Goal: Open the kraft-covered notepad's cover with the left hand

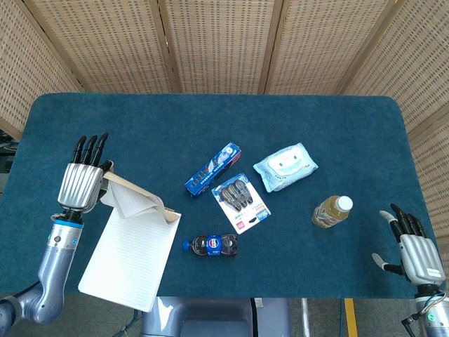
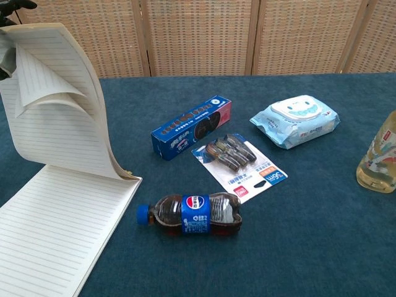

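Note:
The kraft-covered notepad [image 1: 130, 260] lies at the table's front left, its lined pages [image 2: 52, 229] showing. My left hand [image 1: 81, 181] holds the cover [image 1: 137, 193] by its free edge and has it lifted nearly upright, bent back toward the spiral at the pad's far end. A few lined sheets [image 2: 59, 117] have come up with the cover; one curls forward. In the chest view only dark fingertips [image 2: 15, 5] show at the top left corner. My right hand [image 1: 414, 249] rests open at the front right edge, far from the pad.
Close to the pad's right edge lies a small cola bottle [image 1: 212, 245]. Behind it are a blue cookie box [image 1: 212, 169], a carded pack of correction tapes and a wet-wipes pack [image 1: 285, 166]. A yellow drink bottle [image 1: 332, 211] stands right. Wicker screens back the table.

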`<state>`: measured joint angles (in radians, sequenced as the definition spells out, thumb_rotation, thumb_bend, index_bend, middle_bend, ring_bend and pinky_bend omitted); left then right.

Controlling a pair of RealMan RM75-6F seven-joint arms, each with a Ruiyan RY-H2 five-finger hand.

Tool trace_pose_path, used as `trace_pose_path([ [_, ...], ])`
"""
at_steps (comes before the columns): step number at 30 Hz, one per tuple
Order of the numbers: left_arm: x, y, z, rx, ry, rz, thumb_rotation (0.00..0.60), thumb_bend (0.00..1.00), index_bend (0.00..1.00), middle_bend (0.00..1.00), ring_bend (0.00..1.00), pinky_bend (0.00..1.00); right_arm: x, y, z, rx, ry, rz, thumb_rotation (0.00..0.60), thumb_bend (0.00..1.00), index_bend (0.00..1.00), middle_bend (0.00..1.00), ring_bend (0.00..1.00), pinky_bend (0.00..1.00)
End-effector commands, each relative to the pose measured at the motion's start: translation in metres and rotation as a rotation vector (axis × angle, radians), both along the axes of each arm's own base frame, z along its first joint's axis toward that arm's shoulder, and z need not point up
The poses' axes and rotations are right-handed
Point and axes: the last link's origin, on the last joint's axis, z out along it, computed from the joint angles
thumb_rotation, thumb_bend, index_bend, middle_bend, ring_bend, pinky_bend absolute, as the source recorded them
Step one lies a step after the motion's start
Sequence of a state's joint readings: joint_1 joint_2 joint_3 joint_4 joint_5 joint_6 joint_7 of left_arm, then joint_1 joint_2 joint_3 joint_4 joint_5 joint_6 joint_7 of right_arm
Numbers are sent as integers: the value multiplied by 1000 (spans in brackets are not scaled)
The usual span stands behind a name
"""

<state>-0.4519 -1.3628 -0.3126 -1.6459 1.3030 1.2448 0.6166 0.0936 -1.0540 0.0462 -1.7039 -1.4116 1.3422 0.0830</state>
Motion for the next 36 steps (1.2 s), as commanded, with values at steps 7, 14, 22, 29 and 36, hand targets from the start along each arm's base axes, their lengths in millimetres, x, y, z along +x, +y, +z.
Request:
trace_pose_path([
  [7,6,29,1,35,12,15,600,686,788,0,0,0,0,-1,0,3,-2,0,600,260,108,0,0,0],
  [14,10,52,2,55,13,31,600,685,788,0,0,0,0,-1,-1,6,-6,-1,600,260,108,0,0,0],
  [22,12,75,-1,75,22,55,600,682,788,0,0,0,-1,-2,-1,11,-16,-9,600,260,108,0,0,0],
  [29,14,94,-8,84,36,69,600,670,788,0,0,0,-1,-2,-1,14,-25,-12,600,260,108,0,0,0],
  [36,16,111,-21,78,51,64,600,623,745,0,0,0,-2,-4,-1,19,-36,-18,600,260,108,0,0,0],
])
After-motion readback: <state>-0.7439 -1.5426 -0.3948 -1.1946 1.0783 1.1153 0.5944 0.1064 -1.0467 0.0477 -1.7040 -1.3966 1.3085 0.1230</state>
